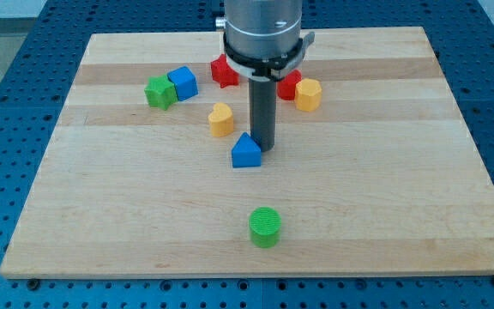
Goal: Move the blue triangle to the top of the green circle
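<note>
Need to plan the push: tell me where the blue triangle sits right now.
The blue triangle sits near the board's middle, my tip against its right side, the yellow heart up-left and the green circle below it toward the view's bottom.

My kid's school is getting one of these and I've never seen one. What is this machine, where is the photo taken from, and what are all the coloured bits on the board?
It is a robot arm that has no jaws and holds nothing. It ends in a dark rod, and my tip slides over the wooden board to push blocks. The single camera looks down at the board; its mounting is not on record. My tip is against the blue triangle, on its upper right. The green circle sits apart, toward the view's bottom. Further up are a yellow heart, a green block touching a blue cube, a red star, a red block and a yellow hexagon.
</note>
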You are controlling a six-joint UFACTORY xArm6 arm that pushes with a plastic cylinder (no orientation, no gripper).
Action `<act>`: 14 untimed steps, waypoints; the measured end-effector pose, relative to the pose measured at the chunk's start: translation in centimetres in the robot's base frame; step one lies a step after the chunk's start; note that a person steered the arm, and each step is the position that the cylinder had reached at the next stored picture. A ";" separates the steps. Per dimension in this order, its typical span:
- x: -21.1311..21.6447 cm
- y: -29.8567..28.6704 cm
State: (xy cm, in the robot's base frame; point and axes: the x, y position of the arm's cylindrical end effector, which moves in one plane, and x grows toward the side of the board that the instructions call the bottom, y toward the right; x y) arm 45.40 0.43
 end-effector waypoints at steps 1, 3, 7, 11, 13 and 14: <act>0.2 0.0; -7.2 -2.3; -1.4 -1.4; -2.0 -2.9; 0.3 -3.3; 0.4 -0.8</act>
State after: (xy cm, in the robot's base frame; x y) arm 45.75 -0.41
